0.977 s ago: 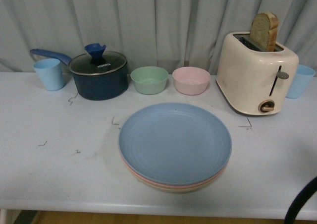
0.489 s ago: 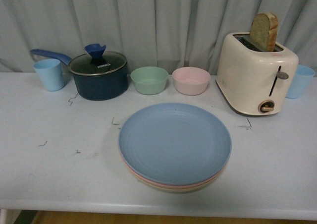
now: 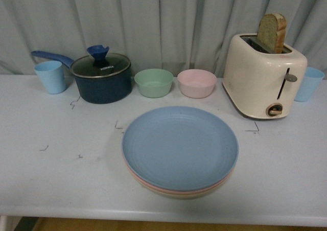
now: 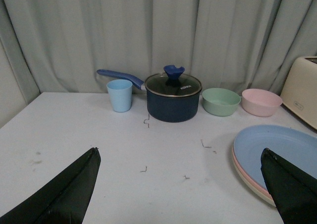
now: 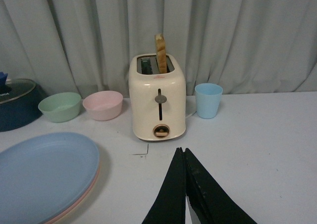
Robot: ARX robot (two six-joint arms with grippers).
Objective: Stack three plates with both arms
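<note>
Front view: we are looking at the blue plate lying on top of the pink plate and the beige plate, whose rims are showing just beneath its near edge; the stack is sitting mid-worktop, in front of the green bowl and pink bowl, with the saucepan to the left and the toaster to the right. No arm is appearing here, and we are judging the stacking as complete. Left wrist view: the left gripper is hovering with its jaws spread wide and empty, the stack lying just beside one fingertip and the blue cup standing well ahead. Right wrist view: the right gripper is showing its jaws pressed together on nothing, the stack off to one side and a second blue cup beside the toaster. We are judging the remaining risk as small: a careless sweep of the left arm could be catching the overhanging rim and sliding the top plate off centre.
</note>
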